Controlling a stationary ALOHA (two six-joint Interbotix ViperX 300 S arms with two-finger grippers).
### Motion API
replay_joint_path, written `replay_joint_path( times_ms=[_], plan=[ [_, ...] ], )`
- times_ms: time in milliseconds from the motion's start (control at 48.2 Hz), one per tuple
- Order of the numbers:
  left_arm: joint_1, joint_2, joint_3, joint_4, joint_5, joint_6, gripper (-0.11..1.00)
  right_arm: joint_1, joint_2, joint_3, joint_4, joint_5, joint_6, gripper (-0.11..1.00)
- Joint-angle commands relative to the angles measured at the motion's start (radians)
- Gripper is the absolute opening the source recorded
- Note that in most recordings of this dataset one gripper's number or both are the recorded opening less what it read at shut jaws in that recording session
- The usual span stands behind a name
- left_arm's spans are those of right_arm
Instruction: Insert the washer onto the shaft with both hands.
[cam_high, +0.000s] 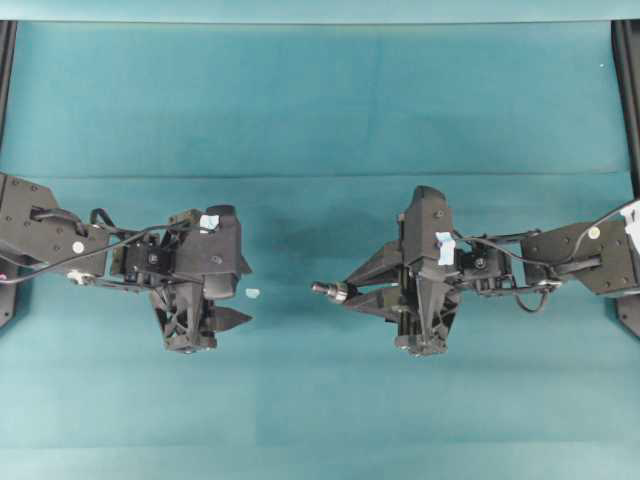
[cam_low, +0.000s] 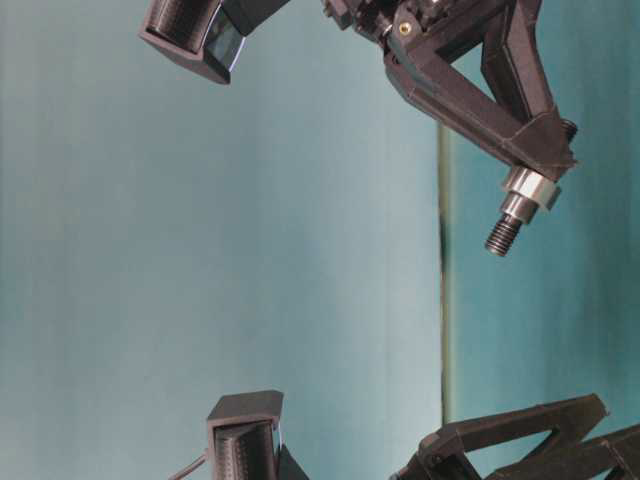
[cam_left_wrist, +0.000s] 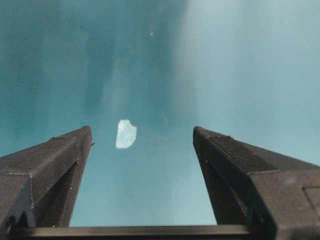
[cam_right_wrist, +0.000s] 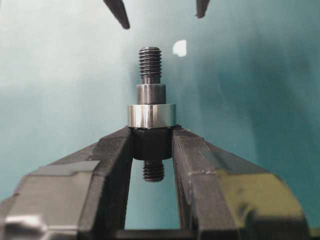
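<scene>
My right gripper (cam_right_wrist: 152, 142) is shut on the thick dark base of the shaft (cam_right_wrist: 150, 65), whose threaded tip points left toward the other arm. The silvery washer (cam_right_wrist: 151, 115) sits round the shaft, right against the jaw tips. The overhead view shows the shaft (cam_high: 326, 290) and washer (cam_high: 340, 292) sticking out from the right gripper (cam_high: 353, 293) above the mat. My left gripper (cam_high: 245, 292) is open and empty, a short gap to the left. The table-level view shows the washer (cam_low: 530, 187) and the threaded end (cam_low: 505, 233).
A tiny pale chip (cam_high: 252, 293) lies on the teal mat (cam_high: 320, 120) between the left gripper's fingertips; the left wrist view shows the chip (cam_left_wrist: 126, 134) too. Black frame rails run down both side edges (cam_high: 628, 90).
</scene>
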Motion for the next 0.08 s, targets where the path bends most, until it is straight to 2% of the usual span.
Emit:
replay_joint_path(
  times_ms=[0,62],
  plan=[
    [-0.008,-0.015,-0.005,0.003,-0.009,0.008,0.83,0.002,-0.008,-0.015,0.0,-0.006,-0.003,0.0],
    [-0.012,-0.015,-0.003,0.002,-0.005,0.02,0.81,0.002,-0.008,-0.014,0.0,-0.006,-0.003,0.0]
  ],
)
